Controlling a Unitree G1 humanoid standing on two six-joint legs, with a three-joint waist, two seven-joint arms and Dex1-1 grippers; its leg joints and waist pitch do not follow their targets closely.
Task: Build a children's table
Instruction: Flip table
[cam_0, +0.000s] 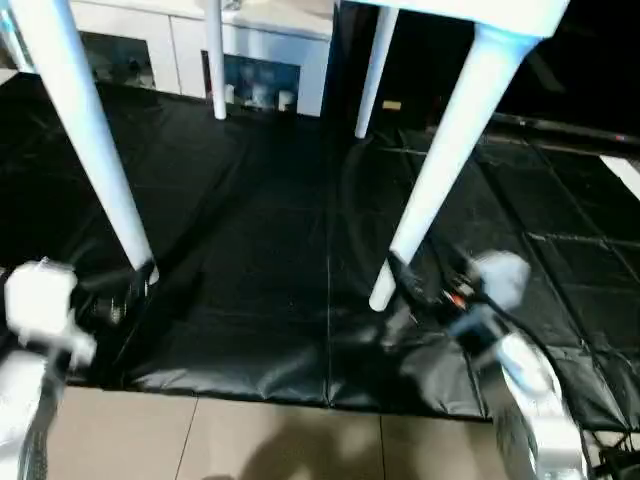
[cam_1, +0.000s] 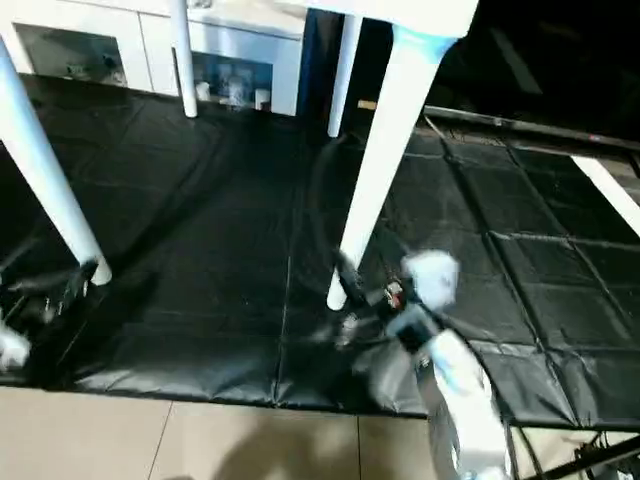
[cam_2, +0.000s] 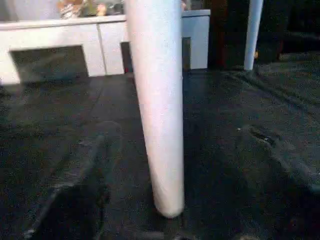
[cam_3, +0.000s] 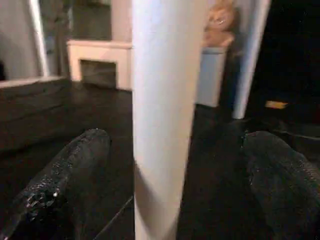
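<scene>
**Table upright on the black mat, both grippers low at its near legs**

The children's table (cam_0: 470, 15) stands on its four legs on a black mat (cam_0: 270, 260). Its top is cut off by the upper edge of the head views, so just a strip of its white rim shows, with a rounded corner socket where the near right leg (cam_0: 440, 170) enters. The near left leg (cam_0: 95, 140) runs out of the picture at the top; the two far legs (cam_0: 215, 60) are thin white bars in front of a white cabinet (cam_0: 260, 50) with glass doors.

The left gripper (cam_0: 140, 285) is a dark blur at the foot of the near left leg, and I cannot tell from the head views how its fingers stand. The left wrist view looks at that leg close up, a smooth, white, tapering tube ending in a rounded foot on the mat.

The right gripper (cam_3: 172, 170) sits at the foot of the near right leg. The right wrist view settles what the head views blur: two black, finely textured fingers (cam_3: 65, 170) spread wide on either side of the leg, with clear gaps, not clamping it.

The mat is glossy, creased sheeting; pale floor tiles (cam_0: 250, 440) lie at its near edge.
</scene>
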